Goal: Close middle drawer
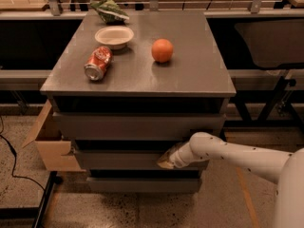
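Observation:
The grey cabinet (137, 75) has three alike dark-grey fronts. The middle drawer (114, 158) is the second front, nearly flush with the uppermost front (137, 126) and the lowest front (142, 184). My white arm reaches in from the lower right. The gripper (165, 161) rests against the right part of the middle drawer's front.
On the cabinet top lie a red soda can (98, 63) on its side, a white bowl (114, 36), an orange (162, 50) and a green bag (110, 11). An open cardboard box (50, 144) stands at the cabinet's left. A black cable (12, 156) runs along the floor at left.

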Action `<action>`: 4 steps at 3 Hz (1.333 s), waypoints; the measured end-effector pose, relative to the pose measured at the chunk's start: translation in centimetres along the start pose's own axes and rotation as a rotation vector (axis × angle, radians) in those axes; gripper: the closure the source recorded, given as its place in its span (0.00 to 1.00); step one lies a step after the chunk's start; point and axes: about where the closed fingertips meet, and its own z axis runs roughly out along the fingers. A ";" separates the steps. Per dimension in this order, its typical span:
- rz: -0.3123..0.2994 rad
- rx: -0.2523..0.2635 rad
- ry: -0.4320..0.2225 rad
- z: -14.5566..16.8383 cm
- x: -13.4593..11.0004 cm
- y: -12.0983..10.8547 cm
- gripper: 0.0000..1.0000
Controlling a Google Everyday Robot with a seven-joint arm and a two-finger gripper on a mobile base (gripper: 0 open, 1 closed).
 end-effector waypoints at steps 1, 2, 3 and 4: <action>0.027 -0.042 0.029 -0.6 1.5 1.0 1.00; 0.106 -0.057 0.072 -2.5 4.7 2.6 1.00; 0.201 -0.038 0.114 -4.9 8.2 4.3 1.00; 0.304 0.002 0.163 -7.6 12.3 5.2 1.00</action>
